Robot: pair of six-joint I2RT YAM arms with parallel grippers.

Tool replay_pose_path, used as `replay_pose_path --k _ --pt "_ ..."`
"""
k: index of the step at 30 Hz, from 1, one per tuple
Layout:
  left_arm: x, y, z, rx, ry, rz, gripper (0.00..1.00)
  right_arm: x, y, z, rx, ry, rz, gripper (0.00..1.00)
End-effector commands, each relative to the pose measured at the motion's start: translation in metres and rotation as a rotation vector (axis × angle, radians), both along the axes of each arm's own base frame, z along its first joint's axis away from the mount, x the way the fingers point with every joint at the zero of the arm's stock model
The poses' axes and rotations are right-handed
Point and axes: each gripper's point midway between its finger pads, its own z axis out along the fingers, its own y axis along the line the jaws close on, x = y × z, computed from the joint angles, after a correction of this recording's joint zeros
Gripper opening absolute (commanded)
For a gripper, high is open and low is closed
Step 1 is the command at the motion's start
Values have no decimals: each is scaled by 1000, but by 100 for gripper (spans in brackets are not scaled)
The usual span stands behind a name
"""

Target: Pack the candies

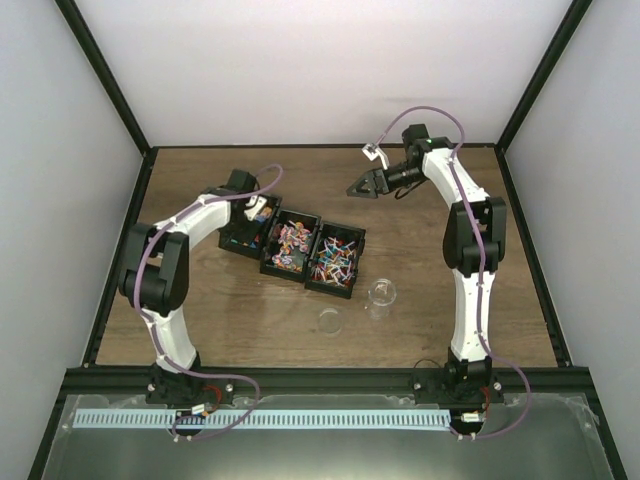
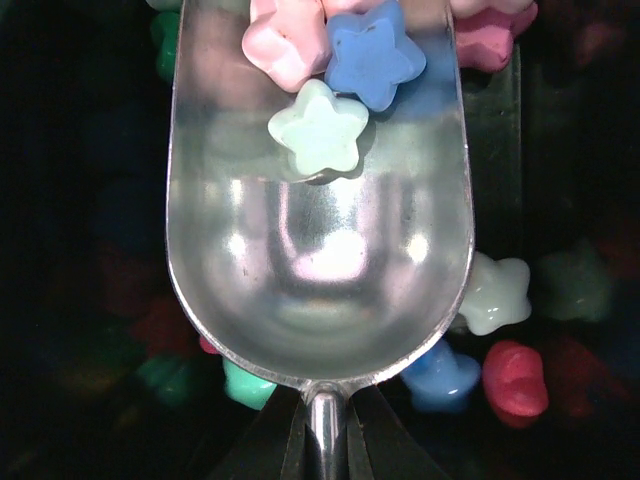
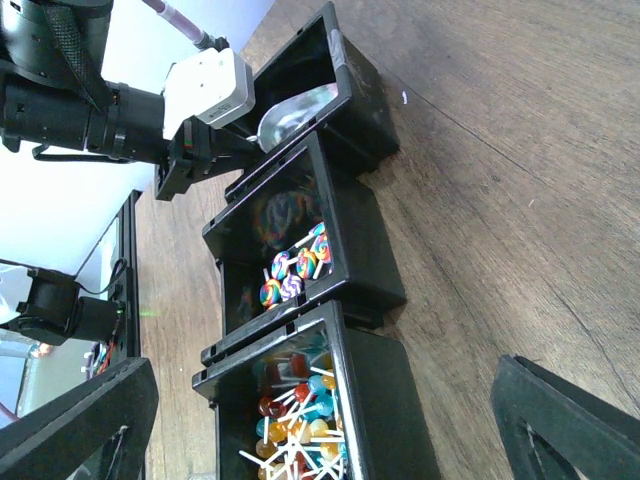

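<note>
Wood tabletop (image 1: 250,330), white walls. L claw (image 2: 325,442) pinching metal scoop (image 2: 320,260) w/ star candies (image 2: 320,130) in black bin (image 3: 370,100); R claw (image 1: 362,187) spread wide, empty.

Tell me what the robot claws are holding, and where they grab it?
The left claw holds the silver scoop by its thin handle, star candies in its bowl. The right claw is open, holding nothing.

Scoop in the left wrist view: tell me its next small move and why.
Probably tip the scoop handle-down and lift. The left gripper is shut on its handle, and three star candies, pink, blue and pale green, sit near the front lip with the bowl behind bare; tilting back should slide them deeper.
</note>
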Motion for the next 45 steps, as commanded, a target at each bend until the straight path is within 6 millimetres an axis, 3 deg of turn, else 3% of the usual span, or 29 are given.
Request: replay_pose_path --k 1,4,15,27,32,37,42,45 --pt "-6 -4 -20 -16 23 -54 4 0 0 9 11 -17 2 94" --pt "-6 -1 -18 -29 5 -49 4 -1 0 10 8 -20 2 94" --pt "-12 10 26 -77 -157 -15 4 -6 -1 11 7 -15 5 94" --pt "-10 25 51 -173 -310 17 4 -13 -6 10 2 -11 13 94" --pt "-15 21 73 -229 -423 -50 4 -16 -11 11 1 -15 5 94" --pt "-28 9 114 -262 -547 -209 4 -20 -21 11 -4 -9 -10 95" --pt "-48 -16 149 -302 -504 -439 4 -27 -41 11 -20 8 -31 95" --pt "-61 -28 161 -337 -439 -491 4 -36 -55 12 -33 6 -41 94"
